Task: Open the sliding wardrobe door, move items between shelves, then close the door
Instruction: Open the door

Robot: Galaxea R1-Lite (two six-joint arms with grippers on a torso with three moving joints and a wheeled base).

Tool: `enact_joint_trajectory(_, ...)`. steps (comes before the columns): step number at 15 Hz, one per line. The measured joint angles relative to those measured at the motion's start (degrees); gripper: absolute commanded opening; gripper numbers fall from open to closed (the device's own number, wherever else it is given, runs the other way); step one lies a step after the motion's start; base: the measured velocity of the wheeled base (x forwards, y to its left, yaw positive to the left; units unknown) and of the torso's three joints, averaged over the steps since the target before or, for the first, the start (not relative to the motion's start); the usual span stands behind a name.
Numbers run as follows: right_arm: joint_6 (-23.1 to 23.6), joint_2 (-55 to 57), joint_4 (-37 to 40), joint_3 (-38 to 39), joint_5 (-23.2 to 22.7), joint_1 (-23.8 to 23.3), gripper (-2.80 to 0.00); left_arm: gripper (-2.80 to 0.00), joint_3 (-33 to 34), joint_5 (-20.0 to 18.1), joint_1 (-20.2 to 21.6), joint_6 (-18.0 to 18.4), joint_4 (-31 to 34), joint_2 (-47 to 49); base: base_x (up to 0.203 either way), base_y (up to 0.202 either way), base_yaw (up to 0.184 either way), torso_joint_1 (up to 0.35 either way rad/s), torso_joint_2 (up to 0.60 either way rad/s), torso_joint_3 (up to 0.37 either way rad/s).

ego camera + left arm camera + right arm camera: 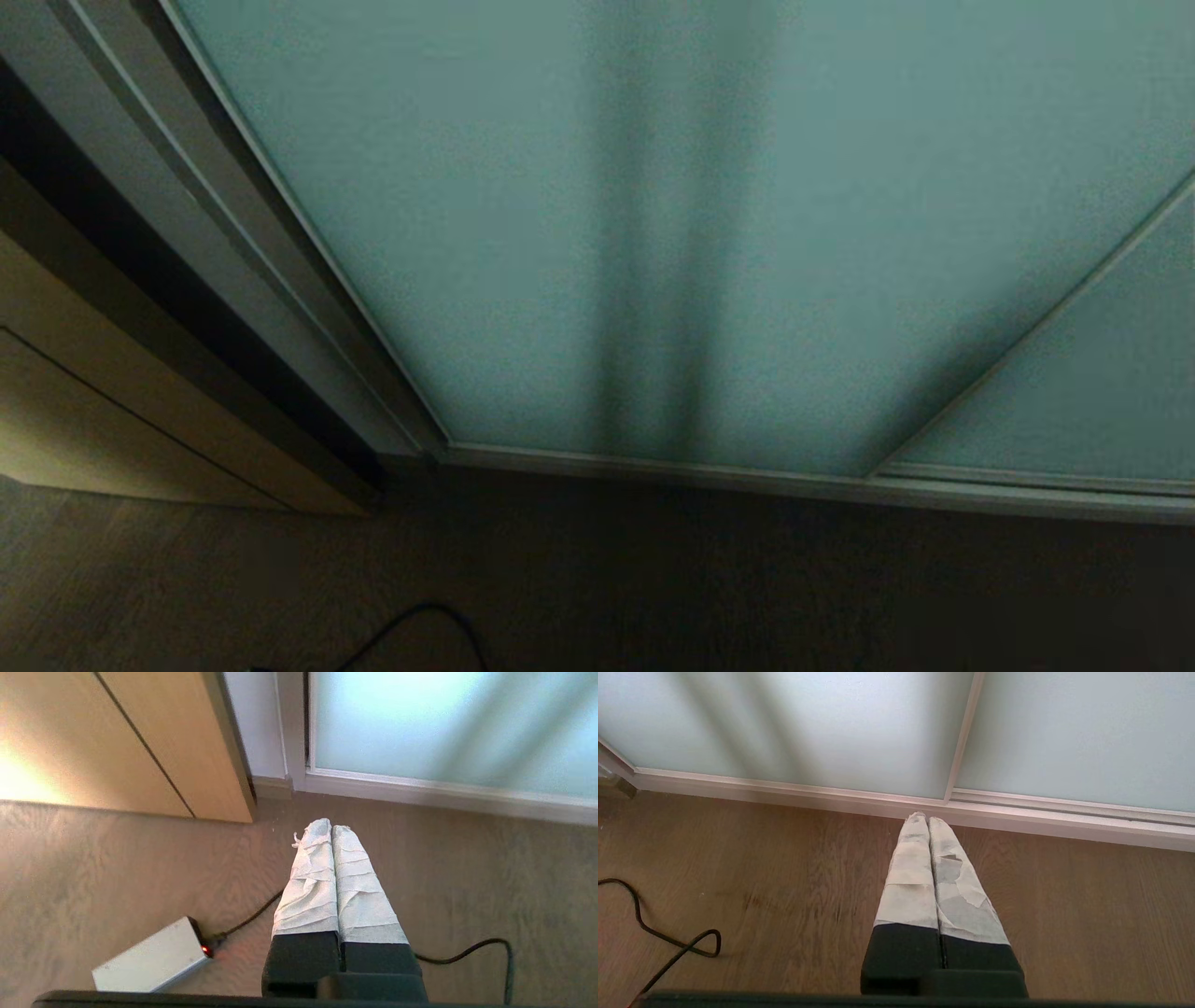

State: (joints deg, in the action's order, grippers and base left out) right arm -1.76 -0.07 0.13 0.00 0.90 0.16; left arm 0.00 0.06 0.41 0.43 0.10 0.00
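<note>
The sliding wardrobe door (579, 233) stood closed ahead, filling the head view. Both claws hung low over the floor (738, 905) short of it, left claw (331, 833) and right claw (928, 820) pressed shut, apparently empty.

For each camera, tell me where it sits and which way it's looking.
Head view: on the robot's head, angled down at the closed sliding wardrobe door and dark floor; no arm shows.
Left wrist view: behind the left hand, shut, over floor beside a wooden cabinet and power adapter.
Right wrist view: behind the right hand, shut, facing the door's bottom rail.
Shared: all show the door.
</note>
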Motion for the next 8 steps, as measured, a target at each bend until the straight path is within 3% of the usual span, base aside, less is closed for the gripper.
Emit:
enact_joint_trajectory(4, 0.00, 0.00, 0.02, 0.00, -0.02, 0.00, -2.80, -2.80, -1.24, 0.27, 0.00, 0.99, 0.90, 0.09, 0.000, 0.000, 0.000, 0.000, 0.00, 0.000)
enact_joint_trajectory(6, 0.00, 0.00, -0.02, 0.00, -0.02, 0.00, -2.80, -2.80, -5.90, 0.32, 0.00, 1.36, 0.95, 1.03, 0.000, 0.000, 0.000, 0.000, 0.00, 0.000)
enact_joint_trajectory(8, 0.02, 0.00, 0.00, 0.00, -0.04, 0.00, -2.80, -2.80, -14.93, 0.46, 0.02, 1.39, 0.44, 4.39, 0.000, 0.000, 0.000, 0.000, 0.00, 0.000)
